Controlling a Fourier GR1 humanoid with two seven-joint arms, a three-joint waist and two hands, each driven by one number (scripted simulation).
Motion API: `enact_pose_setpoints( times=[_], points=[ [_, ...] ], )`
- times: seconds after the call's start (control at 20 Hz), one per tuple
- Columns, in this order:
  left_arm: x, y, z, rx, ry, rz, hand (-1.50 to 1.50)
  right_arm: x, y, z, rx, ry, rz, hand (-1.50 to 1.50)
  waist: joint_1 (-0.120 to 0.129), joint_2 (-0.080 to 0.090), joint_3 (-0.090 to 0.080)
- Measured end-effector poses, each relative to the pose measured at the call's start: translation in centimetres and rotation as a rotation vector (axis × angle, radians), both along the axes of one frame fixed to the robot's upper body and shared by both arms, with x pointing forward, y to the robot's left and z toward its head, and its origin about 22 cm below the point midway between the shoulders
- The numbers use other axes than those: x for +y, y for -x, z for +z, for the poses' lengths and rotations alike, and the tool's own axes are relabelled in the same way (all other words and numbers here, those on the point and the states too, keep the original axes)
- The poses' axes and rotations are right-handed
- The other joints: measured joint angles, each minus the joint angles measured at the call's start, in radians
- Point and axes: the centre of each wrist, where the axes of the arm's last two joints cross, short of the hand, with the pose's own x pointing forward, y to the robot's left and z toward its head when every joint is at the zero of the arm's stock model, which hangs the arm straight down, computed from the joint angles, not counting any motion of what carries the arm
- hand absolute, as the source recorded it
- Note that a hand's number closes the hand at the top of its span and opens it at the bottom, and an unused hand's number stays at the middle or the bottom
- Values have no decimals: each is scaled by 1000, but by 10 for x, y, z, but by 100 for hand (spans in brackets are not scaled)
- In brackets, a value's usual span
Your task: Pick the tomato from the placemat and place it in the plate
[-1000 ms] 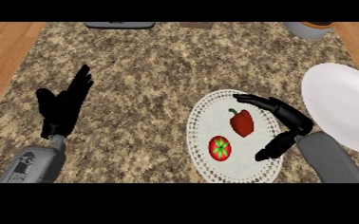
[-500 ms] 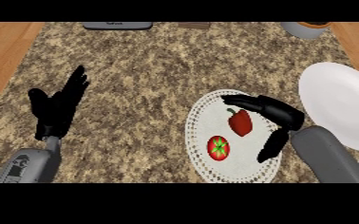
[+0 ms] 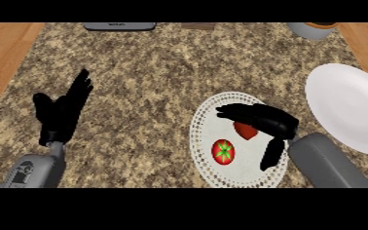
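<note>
**Right hand comes in over the placemat, tomato not yet taken**

The tomato (image 3: 223, 151), with its green star on top, lies on the lower middle part of the white placemat (image 3: 205, 135). It has not moved in the last second.

What has changed is the right hand (image 3: 269, 119). It was at the right edge of the placemat, and it has now come further in over the mat. Its fingers reach across the top of a second red piece (image 3: 247, 132), which lies just above and to the right of the tomato, and they partly hide it. The hand is spread wide: fingers above, thumb hanging low at the right of the tomato. It holds nothing.

I judge that the approach is nearly finished but the grasp has not begun. The fingers are nearer to the other red piece than to the tomato, so taking the wrong thing is a risk.

The plate (image 3: 338, 102) waits to the right of the placemat. The left hand (image 3: 61, 112) rests open far to the left of the placemat.
</note>
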Motion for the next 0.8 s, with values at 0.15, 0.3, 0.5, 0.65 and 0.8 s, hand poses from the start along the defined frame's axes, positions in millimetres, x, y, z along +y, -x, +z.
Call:
enact_pose_setpoints(
  times=[0.15,0.3,0.5,0.65,0.8],
  points=[
    [5,0,-2,1,5,2,0,5,3,0,-11,69,10,-150,0,0,0],
    [0,0,1,-2,-1,-1,0,14,0,1,-16,122,25,-150,1,0,0],
    [5,3,2,-6,-1,-7,0,31,1,3,-8,170,36,-150,1,0,0],
    [3,-2,5,-1,-1,-3,0,41,1,0,-11,192,34,-150,1,1,0],
    [6,0,6,-4,-4,2,0,49,6,-4,-18,217,27,-150,0,1,0]
  ],
)
